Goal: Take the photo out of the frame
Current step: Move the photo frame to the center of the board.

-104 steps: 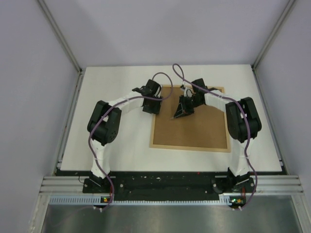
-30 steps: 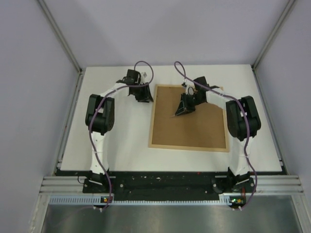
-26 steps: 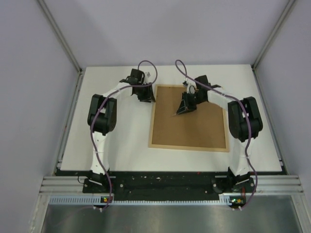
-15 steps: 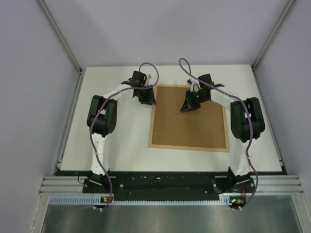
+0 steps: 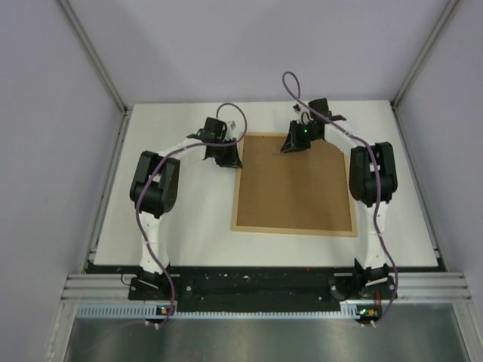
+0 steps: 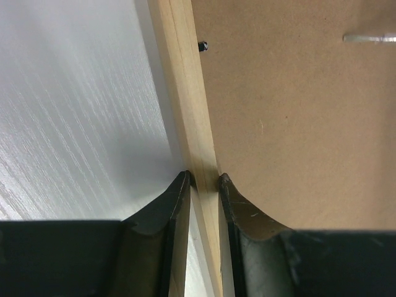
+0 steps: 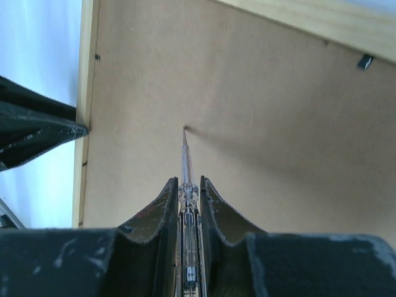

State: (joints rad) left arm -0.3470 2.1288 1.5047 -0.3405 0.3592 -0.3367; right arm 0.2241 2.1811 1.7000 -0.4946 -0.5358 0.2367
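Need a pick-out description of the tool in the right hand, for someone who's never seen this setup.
Find the light-wood frame lying flat, brown board up. Over its far edge is the right hand, gripping the tool: a thin metal shaft on a clear handle, aimed at the board. The clips nearby are stubby and black; this is long and see-through.

In the left wrist view you are seeing the frame running off the top and bottom edges. The backing board is covering whatever lies beneath. From above, the right arm is hiding the frame's far right corner. The screwdriver handle is disappearing between the jaws of the right gripper.
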